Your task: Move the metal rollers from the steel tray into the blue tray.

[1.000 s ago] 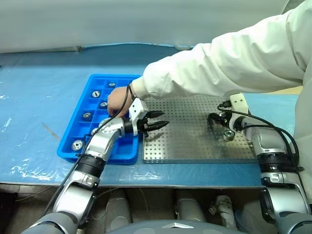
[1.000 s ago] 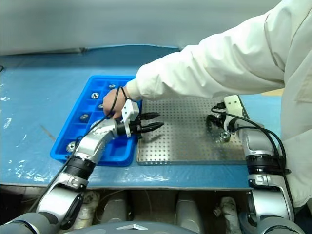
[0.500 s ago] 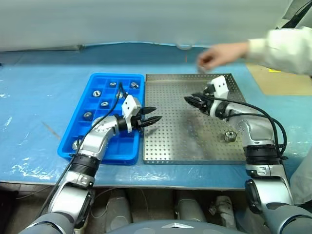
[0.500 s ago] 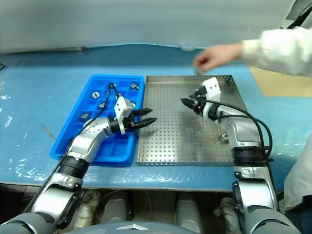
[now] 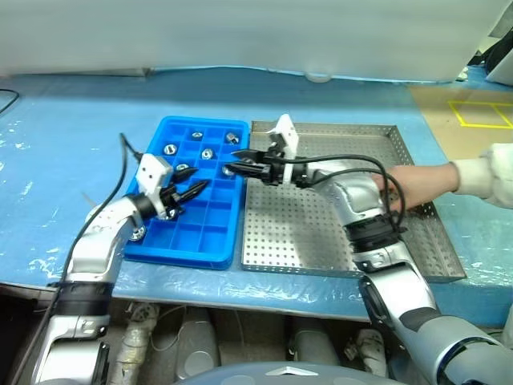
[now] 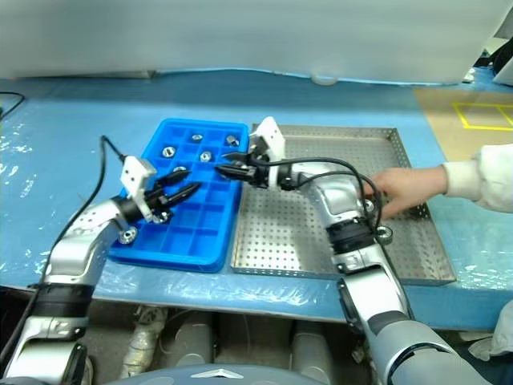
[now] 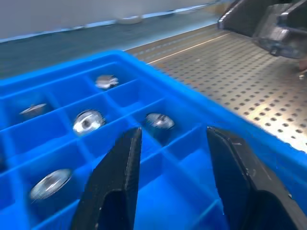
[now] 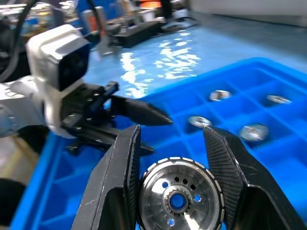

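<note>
- I see the steel tray (image 5: 337,233) lying flat on the blue-covered table (image 5: 64,128), touching the blue tray (image 5: 186,237) along its left rim.
- A person's hand (image 5: 410,186) in a white sleeve reaches over the steel tray's right side; one roller (image 6: 384,233) sits on the perforated floor just beside that hand.
- In the blue tray I count several metal rollers (image 5: 207,153) lying singly in the far compartments (one more near the left front edge).
- My right gripper (image 5: 238,166) reaches across the steel tray to the blue tray's right rim, its fingers clamped on a roller (image 8: 178,200); in the right wrist view the piece sits squarely between the two fingers, over the blue compartments.
- My left gripper (image 5: 191,191) hovers over the blue tray's middle, fingers parted about halfway with nothing between them; the nearest roller (image 7: 159,121) lies in a compartment just beyond its fingertips.
</note>
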Controlling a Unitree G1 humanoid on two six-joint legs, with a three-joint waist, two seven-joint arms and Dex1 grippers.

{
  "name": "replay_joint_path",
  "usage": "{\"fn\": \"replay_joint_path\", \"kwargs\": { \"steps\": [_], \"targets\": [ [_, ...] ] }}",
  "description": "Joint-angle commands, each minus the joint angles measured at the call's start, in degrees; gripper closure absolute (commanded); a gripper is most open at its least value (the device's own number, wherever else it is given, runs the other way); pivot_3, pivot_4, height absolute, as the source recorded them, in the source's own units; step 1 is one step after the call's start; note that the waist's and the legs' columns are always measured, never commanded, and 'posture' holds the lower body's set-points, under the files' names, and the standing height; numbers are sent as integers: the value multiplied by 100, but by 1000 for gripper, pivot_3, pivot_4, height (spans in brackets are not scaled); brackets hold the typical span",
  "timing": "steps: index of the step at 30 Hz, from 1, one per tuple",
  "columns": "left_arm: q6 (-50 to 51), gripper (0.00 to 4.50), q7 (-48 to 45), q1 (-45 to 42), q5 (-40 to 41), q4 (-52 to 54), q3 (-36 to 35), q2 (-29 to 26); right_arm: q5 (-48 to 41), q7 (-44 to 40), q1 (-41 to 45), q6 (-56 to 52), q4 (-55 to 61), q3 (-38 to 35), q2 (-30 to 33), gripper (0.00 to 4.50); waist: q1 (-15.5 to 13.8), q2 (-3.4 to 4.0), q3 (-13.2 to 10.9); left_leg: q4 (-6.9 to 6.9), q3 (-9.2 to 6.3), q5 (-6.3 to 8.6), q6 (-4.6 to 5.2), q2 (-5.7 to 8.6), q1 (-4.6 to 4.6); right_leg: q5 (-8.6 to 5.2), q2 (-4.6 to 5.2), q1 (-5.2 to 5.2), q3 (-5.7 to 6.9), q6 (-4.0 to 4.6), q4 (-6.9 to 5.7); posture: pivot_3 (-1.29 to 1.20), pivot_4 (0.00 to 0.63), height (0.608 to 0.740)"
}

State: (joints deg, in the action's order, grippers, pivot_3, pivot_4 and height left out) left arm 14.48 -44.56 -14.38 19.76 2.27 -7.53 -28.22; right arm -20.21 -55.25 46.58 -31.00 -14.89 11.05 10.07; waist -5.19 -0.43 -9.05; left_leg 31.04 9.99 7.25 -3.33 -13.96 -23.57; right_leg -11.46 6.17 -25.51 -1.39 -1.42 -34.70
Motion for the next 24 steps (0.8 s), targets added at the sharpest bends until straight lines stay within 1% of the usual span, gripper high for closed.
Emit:
{"fn": "replay_joint_path", "kwargs": {
  "steps": [1,7,12,17,24],
  "targets": [
    [129,2259,252,385,135,595,-410,-163,112,-294,239,370,-243,314,-300,2807,-76,-1,0,-3,-2,0,0,0,-3,-3,1,0,5,1,0,302,150,740],
    [311,2259,511,951,228,1147,-733,-320,568,-250,535,993,-1262,515,-665,2807,-341,-6,-2,-3,-23,-3,-6,-2,-20,-7,4,-2,29,4,-3,378,150,740],
    [386,2259,642,1213,246,1420,-753,-351,1068,270,915,1632,-2488,444,-913,2807,-486,-6,-2,-4,-44,-7,-13,-2,-25,-7,4,-1,42,4,-10,416,150,740],
    [411,2259,712,1263,247,1482,-665,-312,1330,422,1139,2049,-3200,371,-989,2807,-532,-6,-2,-3,-59,-8,-16,-2,-37,-8,3,-2,55,6,-10,412,150,740],
    [374,2259,602,1027,193,1261,-377,-315,1479,518,1191,2283,-3613,216,-989,2807,-522,-6,-2,1,-77,-12,-22,-3,-49,-11,2,-3,73,10,-13,362,150,740]
  ]
}}
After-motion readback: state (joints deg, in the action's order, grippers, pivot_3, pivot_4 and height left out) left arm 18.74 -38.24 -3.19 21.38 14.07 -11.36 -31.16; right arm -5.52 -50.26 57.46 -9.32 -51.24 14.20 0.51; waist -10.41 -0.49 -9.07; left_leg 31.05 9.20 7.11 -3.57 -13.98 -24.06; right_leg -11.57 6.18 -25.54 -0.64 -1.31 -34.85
